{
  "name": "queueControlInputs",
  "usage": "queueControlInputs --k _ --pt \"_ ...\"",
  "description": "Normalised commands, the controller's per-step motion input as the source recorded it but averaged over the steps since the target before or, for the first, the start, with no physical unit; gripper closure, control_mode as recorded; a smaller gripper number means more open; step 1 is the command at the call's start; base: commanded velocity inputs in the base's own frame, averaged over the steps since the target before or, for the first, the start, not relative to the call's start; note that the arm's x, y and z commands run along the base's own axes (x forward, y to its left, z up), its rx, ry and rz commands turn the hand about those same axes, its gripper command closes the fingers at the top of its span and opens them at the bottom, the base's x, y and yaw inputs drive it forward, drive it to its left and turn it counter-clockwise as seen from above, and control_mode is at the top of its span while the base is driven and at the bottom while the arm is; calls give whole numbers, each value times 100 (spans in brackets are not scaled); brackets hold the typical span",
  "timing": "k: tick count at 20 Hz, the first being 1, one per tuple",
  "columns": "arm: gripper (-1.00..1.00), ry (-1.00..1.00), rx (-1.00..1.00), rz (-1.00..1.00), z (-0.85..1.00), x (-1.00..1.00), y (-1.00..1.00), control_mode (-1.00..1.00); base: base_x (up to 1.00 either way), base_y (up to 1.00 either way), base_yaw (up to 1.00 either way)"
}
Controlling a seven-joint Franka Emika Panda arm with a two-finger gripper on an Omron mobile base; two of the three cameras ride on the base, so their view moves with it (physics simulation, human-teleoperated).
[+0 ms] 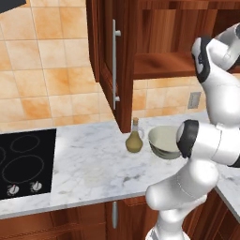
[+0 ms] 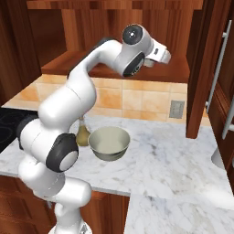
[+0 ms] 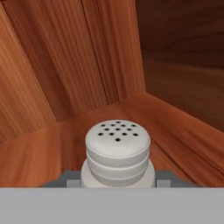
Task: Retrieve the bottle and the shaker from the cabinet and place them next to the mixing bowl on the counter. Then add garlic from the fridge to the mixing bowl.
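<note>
Deep inside the open reddish-brown cabinet (image 1: 159, 63), the pale shaker (image 3: 117, 151) with its perforated cap stands upright on the wooden shelf. My gripper (image 3: 117, 181) is shut on the shaker, a finger tip pressed against each side of its lower body. Below, on the marble counter (image 1: 93, 164), the olive-yellow bottle (image 1: 134, 140) stands upright just left of the grey mixing bowl (image 1: 164, 140). From the right base view the bottle (image 2: 82, 135) is half hidden behind my arm, beside the bowl (image 2: 109, 142). The fridge and garlic are out of view.
The cabinet's open door (image 1: 105, 56) with a silver bar handle (image 1: 115, 68) juts out over the counter near the bottle. Another open door (image 2: 201, 68) hangs on the right. A black cooktop (image 1: 26, 161) lies to the left. A wall outlet (image 2: 176, 109) sits behind the bowl.
</note>
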Motion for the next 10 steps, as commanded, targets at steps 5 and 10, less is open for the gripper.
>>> queueControlInputs --k 5,10 --pt "100 -18 -3 16 19 -67 42 -100 0 0 0" --pt "100 -2 -1 20 19 -58 31 -100 0 0 0"
